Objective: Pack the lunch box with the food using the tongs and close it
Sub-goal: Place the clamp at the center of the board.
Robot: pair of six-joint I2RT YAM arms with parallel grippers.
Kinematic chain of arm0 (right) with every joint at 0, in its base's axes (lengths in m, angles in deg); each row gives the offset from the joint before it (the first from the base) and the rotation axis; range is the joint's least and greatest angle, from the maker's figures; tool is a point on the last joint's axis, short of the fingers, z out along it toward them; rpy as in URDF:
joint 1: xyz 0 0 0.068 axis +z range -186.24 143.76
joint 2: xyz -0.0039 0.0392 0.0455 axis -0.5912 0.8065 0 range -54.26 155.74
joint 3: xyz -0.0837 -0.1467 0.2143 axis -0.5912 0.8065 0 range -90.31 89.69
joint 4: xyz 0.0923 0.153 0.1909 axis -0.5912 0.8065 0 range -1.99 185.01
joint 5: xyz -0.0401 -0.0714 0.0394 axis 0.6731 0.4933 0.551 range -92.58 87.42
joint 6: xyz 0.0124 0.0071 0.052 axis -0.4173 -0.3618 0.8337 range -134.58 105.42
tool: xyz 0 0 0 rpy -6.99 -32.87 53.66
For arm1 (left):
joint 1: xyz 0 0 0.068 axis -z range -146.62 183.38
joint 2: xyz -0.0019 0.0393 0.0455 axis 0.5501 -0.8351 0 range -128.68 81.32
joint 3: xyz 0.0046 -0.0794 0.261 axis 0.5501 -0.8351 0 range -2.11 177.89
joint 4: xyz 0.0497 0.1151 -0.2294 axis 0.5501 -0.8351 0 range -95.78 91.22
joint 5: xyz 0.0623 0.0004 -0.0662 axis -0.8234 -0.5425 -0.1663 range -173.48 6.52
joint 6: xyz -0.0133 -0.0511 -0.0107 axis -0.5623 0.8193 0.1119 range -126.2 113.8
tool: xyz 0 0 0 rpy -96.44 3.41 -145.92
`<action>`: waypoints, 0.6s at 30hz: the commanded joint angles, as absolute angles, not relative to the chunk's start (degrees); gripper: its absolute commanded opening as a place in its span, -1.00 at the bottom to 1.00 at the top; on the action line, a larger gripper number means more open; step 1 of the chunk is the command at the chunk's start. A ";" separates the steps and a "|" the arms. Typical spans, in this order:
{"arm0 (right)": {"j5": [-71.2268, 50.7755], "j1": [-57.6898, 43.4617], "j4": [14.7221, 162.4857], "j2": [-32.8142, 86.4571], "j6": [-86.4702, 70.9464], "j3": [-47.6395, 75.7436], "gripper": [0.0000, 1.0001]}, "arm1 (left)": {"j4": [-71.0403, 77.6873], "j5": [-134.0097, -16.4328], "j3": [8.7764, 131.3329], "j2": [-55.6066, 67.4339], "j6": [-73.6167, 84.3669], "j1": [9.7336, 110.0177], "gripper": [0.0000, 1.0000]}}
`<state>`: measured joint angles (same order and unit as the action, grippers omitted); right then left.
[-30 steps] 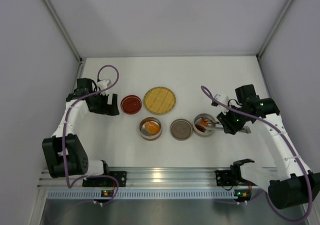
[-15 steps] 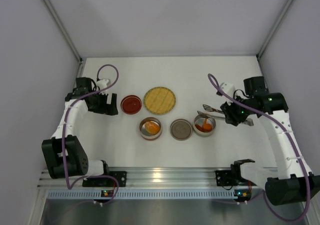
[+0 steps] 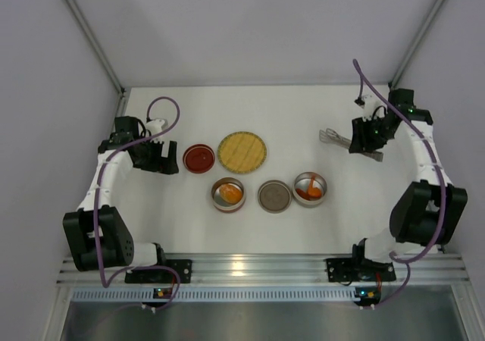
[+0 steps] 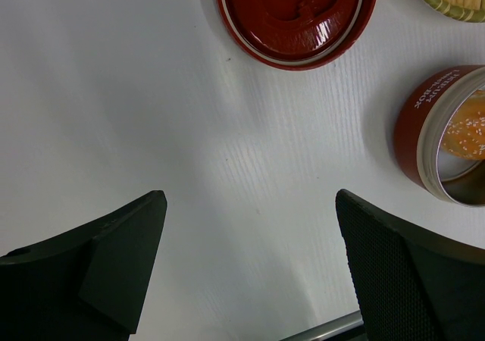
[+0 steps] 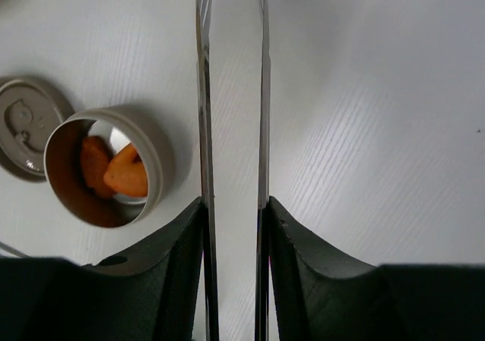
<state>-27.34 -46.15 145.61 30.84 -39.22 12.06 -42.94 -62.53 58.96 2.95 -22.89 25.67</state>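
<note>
While your right gripper (image 5: 232,227) clamps the long silver metal tongs (image 5: 201,91) well apart from the tins, orange food chunks (image 5: 114,168) lie in the round grey tin (image 5: 155,159) and the red-walled tin (image 4: 415,132). The yellow woven plate (image 3: 242,151) looks bare. The round red lid (image 4: 295,7) and round grey lid (image 5: 26,125) lie off, so closing remains. Your left gripper (image 4: 250,261) gapes wide, empty.

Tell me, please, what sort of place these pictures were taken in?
Most likely a robot lab test cell, not a kitchen: plain grey walls box in a white table, and a left arm and right arm are bolted to an aluminium rail at its near edge.
</note>
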 commanded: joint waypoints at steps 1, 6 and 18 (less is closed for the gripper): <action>-26.06 -46.96 133.02 35.45 -32.17 7.95 -0.28 | -42.99 -62.30 61.08 4.33 -23.96 25.73 0.96; -28.85 -46.70 127.47 42.58 -28.99 3.74 -0.28 | -42.29 -62.30 60.47 3.63 -23.61 25.82 0.96; -22.38 -39.67 123.34 55.24 -31.36 -1.46 -0.14 | -40.44 -63.27 59.32 2.22 -23.26 25.73 0.96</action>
<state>-25.70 -41.02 128.06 53.53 -30.83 1.07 -42.44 -63.25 58.96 2.89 -22.85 25.67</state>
